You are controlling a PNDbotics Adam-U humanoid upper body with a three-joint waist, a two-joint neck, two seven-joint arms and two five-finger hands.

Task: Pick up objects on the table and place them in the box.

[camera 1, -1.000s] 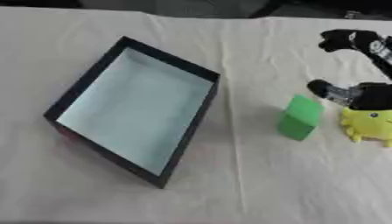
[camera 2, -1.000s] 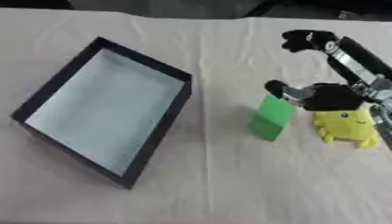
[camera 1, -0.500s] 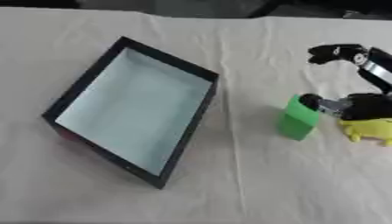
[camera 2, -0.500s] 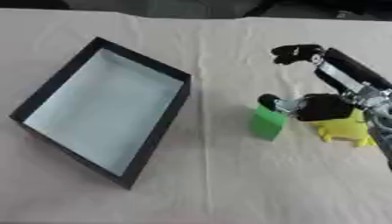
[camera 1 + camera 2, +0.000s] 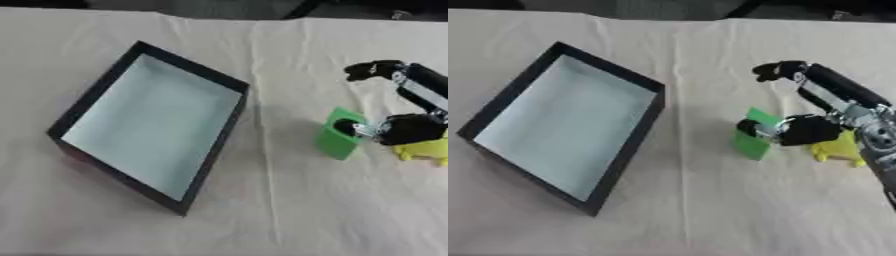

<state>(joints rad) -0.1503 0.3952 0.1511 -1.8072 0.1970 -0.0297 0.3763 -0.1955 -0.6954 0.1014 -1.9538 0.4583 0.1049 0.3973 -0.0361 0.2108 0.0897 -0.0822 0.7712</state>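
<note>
Right robot hand [image 5: 802, 131] spread, nothing held, one finger above green block [image 5: 754, 134] at its left; box [image 5: 98, 96] far left.

the desk [image 5: 289, 210] is covered in matt cream cloth, creased in long folds. the box [image 5: 80, 108] has dull black walls and a smooth pale floor. the green block [image 5: 334, 144] and yellow thing [image 5: 424, 149] look like smooth plastic. the right hand [image 5: 802, 131] is matt black.
</note>
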